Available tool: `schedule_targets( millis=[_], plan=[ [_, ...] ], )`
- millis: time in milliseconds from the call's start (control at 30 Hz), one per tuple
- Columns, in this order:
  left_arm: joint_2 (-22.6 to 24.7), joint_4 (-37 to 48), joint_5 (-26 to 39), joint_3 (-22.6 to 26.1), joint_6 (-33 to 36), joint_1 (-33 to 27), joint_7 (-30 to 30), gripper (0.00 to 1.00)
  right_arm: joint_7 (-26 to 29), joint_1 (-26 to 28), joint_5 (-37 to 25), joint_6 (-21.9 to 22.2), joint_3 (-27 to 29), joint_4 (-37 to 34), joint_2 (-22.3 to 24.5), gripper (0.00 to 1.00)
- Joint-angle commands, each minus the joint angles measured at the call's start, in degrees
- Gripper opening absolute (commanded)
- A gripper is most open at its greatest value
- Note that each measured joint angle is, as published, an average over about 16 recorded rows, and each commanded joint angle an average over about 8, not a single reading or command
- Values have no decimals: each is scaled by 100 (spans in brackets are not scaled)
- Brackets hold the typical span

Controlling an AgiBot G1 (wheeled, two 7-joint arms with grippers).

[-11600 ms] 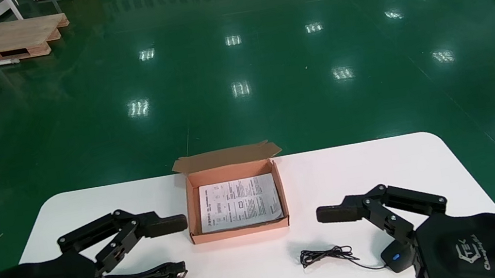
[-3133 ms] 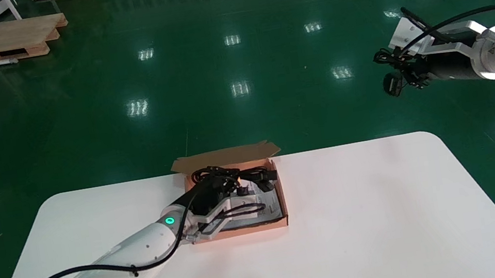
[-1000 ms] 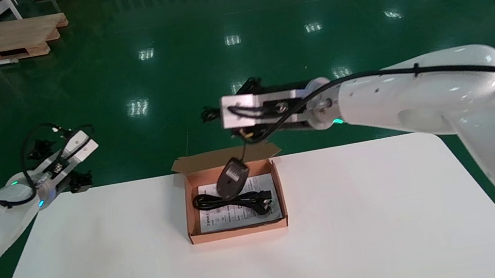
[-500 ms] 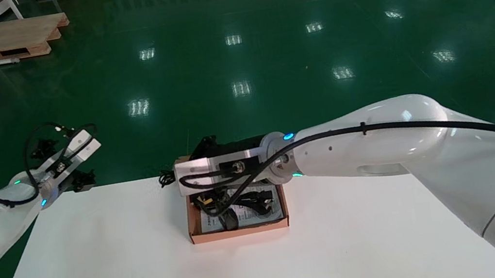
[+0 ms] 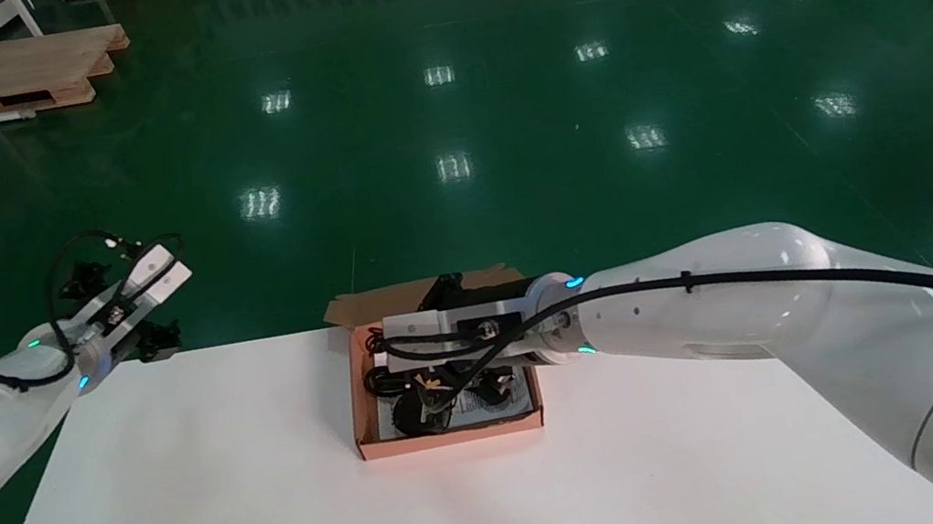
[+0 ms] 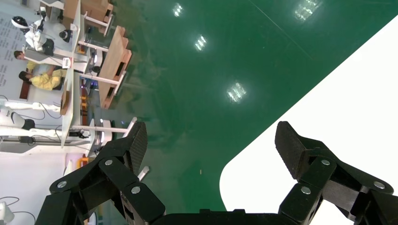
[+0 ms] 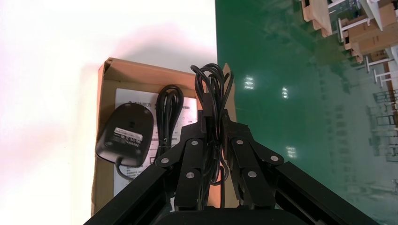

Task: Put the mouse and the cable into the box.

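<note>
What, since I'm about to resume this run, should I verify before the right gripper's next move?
1. Mouse inside the box: ok, label side up.
2. Cable in the box: ok, beside the mouse.
3. Right gripper shut on the mouse cord: ok.
4. Mouse cord over the box interior: ok, near one wall.
5. Left gripper away from the box: ok, open, by the table's far left corner.

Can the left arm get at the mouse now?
Probably not: the right gripper, shut on the mouse cord, hangs over the box, and the left gripper sits beyond the table corner.
</note>
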Motion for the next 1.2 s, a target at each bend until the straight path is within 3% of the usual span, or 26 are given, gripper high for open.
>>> schedule_targets(
  millis=[33,667,1200],
  plan=[
    [-2,4,-1,-1,-2,-2,0,100,13,-22,82,42,-65,7,2,100],
    [-55,-107,-69,-37,107,50,-23,100,98,-122,81,-167,202,114,138,100],
    [-1053,-2025,-1407,-751,2063,928,-449,100,809,-1069,895,-1461,1670,1107,1255,100]
  ],
)
